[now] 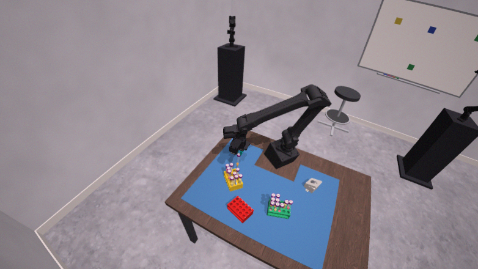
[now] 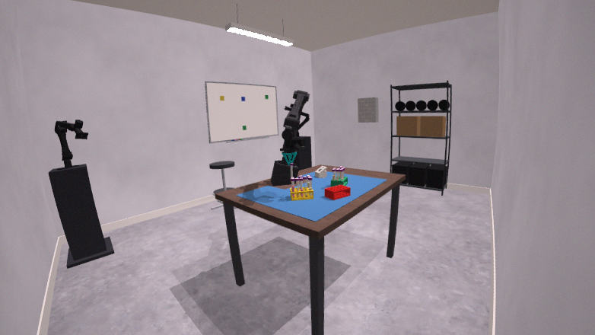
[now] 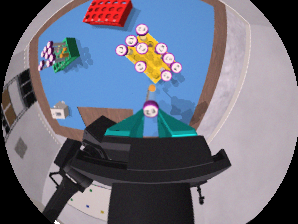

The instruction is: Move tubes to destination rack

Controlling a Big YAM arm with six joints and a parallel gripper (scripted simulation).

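Observation:
My gripper (image 1: 238,153) is shut on a tube (image 1: 238,159) with a purple-and-white cap and an orange tip. It holds the tube upright in the air, above the blue mat and just on the arm's side of the yellow rack RB (image 1: 233,179). In the wrist view the held tube (image 3: 150,108) sits between the teal fingers, with RB (image 3: 149,58) ahead of it holding several capped tubes. The cap's ID is too small to read. The green rack RA (image 1: 282,209) holds several tubes. The red rack QR (image 1: 239,208) stands empty of tubes.
The white DONE button box (image 1: 313,184) sits on the mat near the arm's base (image 1: 281,153). RA (image 3: 59,54) lies to the left of RB and QR (image 3: 108,11) beyond it in the wrist view. The table's edge is close on RB's right side.

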